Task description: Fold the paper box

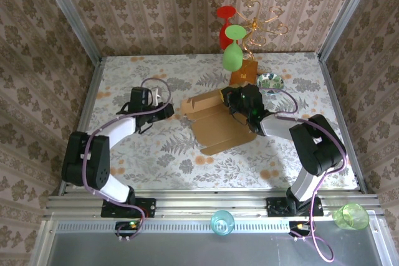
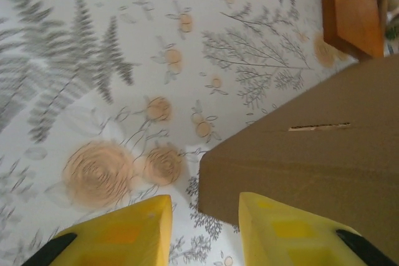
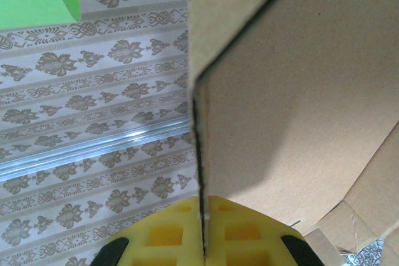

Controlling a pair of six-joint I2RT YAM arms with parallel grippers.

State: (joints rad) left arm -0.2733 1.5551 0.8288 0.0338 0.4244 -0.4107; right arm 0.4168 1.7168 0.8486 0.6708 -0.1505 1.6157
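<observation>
Top external view: the left claw (image 1: 163, 111) is seen at 9 o'clock of the paper box (image 1: 218, 126), which is spread half-formed near the middle of the worktop (image 1: 156, 160). From the left wrist, its jaws are seen parted with nothing gripped, and a corner of the box (image 2: 312, 154) lies just ahead of the right-hand jaw. At the box's 1 o'clock side, a raised flap (image 3: 299, 91) is pinched edge-on by the fully closed right claw (image 3: 202, 216). For a clean fold, the flap is best held upright. The 9 o'clock wall should then be met squarely and lifted along its crease, so that the sheet is not shoved toward 3 o'clock.
</observation>
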